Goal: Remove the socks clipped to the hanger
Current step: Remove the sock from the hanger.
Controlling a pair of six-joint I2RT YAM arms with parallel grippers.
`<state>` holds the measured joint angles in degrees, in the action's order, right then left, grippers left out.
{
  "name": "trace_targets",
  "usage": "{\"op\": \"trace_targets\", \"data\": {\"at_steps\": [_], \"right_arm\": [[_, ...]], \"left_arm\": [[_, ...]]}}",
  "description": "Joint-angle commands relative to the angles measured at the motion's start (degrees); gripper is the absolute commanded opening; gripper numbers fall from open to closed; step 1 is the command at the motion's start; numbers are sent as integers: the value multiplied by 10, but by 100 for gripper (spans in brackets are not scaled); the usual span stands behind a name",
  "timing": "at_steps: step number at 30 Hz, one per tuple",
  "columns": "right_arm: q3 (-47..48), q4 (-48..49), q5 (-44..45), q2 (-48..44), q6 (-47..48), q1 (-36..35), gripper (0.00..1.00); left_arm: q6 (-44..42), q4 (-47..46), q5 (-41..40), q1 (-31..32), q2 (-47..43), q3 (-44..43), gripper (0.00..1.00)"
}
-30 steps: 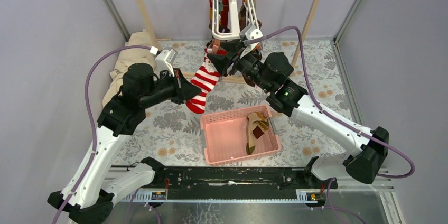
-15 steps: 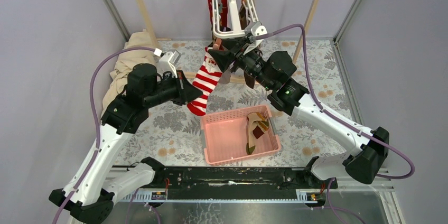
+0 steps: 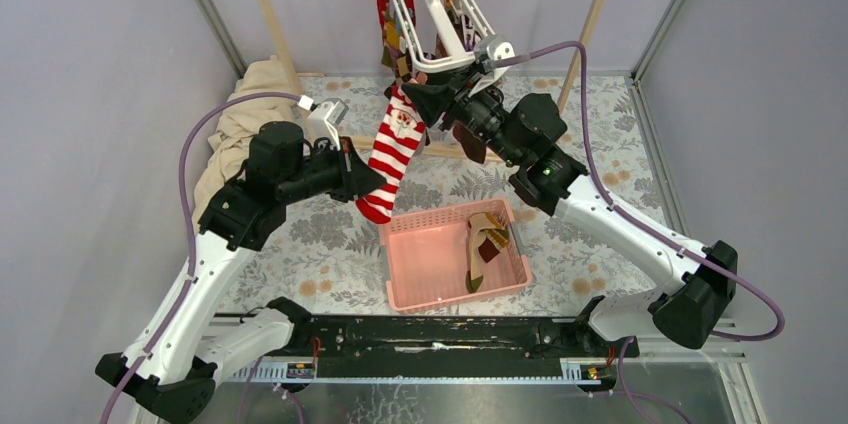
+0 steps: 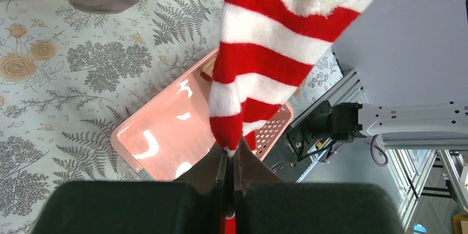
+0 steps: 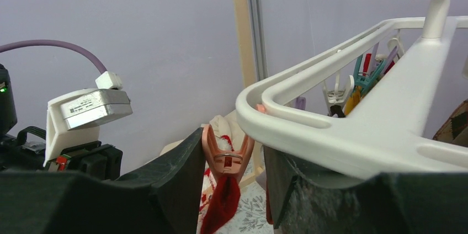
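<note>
Early stage: one argyle sock [image 3: 483, 244] in pink basket [image 3: 405, 264] at 6 o'clock of hanger [image 5: 353, 129], more socks [image 3: 390, 19] clipped up there; L jaws clenched on striped sock [image 3: 392, 149] toe, R jaws parted astride its orange clip [image 5: 223, 154], not yet squeezing.

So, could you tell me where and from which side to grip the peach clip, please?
Pinch the peach clip by its two flared upper wings: they splay in a V above the mouth biting the striped sock. Come from the robot's side, beneath the hanger corner, where the right claw straddles it.
</note>
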<state>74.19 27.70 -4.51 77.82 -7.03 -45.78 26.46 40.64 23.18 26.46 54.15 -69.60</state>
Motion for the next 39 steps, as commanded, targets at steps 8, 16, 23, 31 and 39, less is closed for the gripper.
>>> {"op": "trace_targets", "data": {"at_steps": [8, 16, 23, 31, 39], "right_arm": [[20, 35, -14, -9, -15, 12, 21], [14, 32, -4, -11, -18, 13, 13], [8, 20, 4, -14, -19, 13, 24], [-47, 15, 19, -45, -34, 13, 75], [-142, -11, 41, -121, -49, 13, 82]], "left_arm": [[-5, -21, 17, -5, 0, 5, 0], [-5, -22, 17, -6, 0, 3, 0], [-2, -21, 33, -5, -3, -1, 0], [11, -39, 75, -6, -4, 8, 0], [31, -75, 114, -4, -8, 49, 0]]}}
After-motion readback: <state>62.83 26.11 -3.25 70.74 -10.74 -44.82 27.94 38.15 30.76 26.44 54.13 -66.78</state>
